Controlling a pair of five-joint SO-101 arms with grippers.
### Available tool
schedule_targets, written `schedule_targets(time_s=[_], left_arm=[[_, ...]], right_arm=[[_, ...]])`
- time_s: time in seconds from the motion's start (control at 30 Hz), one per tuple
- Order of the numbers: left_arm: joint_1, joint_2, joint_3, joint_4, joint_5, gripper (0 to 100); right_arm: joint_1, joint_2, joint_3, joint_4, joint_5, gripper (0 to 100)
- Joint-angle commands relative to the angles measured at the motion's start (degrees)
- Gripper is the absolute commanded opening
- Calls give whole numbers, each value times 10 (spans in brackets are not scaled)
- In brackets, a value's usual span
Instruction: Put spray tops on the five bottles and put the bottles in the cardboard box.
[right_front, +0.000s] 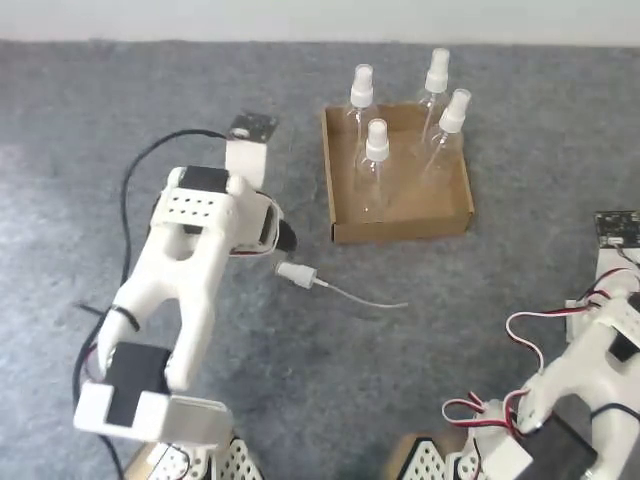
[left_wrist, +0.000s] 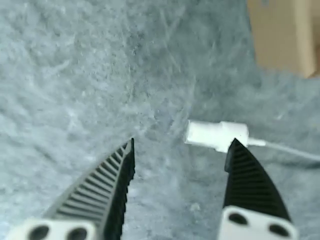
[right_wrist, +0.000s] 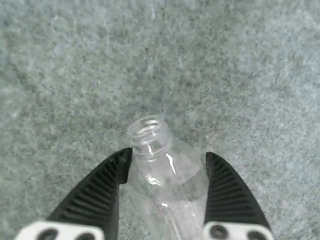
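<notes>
A white spray top (right_front: 297, 273) with a thin tube lies on the grey carpet, just in front of the cardboard box (right_front: 345, 232). Several clear bottles (right_front: 376, 170) with spray tops on stand inside the box. My left gripper (left_wrist: 183, 145) hangs open low over the carpet, and the spray top (left_wrist: 216, 134) lies just past one fingertip (left_wrist: 237, 152). My right gripper (right_wrist: 167, 156) is shut on a clear bottle (right_wrist: 160, 172) with no top, its open neck pointing away from the wrist.
The left arm (right_front: 200, 230) stands left of the box, its cable trailing behind it. The right arm (right_front: 600, 370) sits at the near right corner. A tan box wall (left_wrist: 280, 35) shows beyond the spray top. Open carpet lies between the arms.
</notes>
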Motion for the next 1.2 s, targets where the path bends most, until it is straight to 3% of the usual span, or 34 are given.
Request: schedule_targets(time_s=[0.0, 0.43, 1.17], left_arm=[[7, -43, -1, -4, 76, 269], [96, -43, 118, -90, 227, 271], [95, -43, 189, -207, 288, 268]], right_arm=[[0, -3, -4, -7, 7, 110], [0, -3, 4, -7, 7, 110], [0, -3, 4, -7, 7, 110]])
